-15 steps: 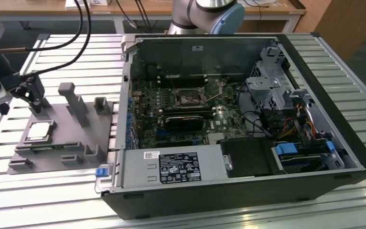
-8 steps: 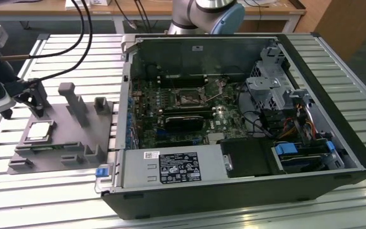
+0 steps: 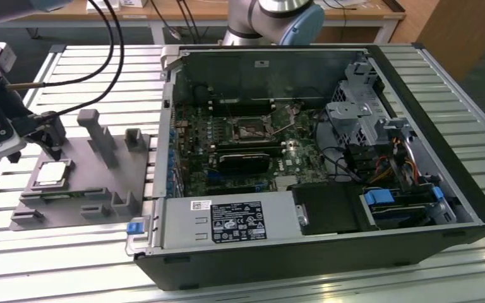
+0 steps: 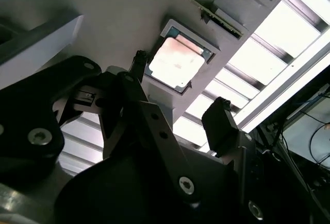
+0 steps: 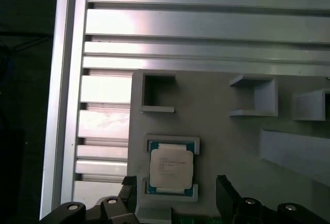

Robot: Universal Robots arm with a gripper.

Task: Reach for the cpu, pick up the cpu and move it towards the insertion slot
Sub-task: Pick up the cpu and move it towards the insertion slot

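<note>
The cpu is a small silvery square lying flat in a recess of the grey fixture plate, at the exterior view's left. My gripper hangs just above it, beside its far edge. In both wrist views the black fingers stand apart on either side of the cpu, with nothing between them. The second wrist view shows the cpu beyond the open gripper. The insertion slot, a square socket with a dark centre, sits on the motherboard inside the open computer case.
Upright grey blocks rise from the fixture plate close to the gripper. The open computer case takes up the middle of the slatted metal table. Black cables hang over the table at the exterior view's left.
</note>
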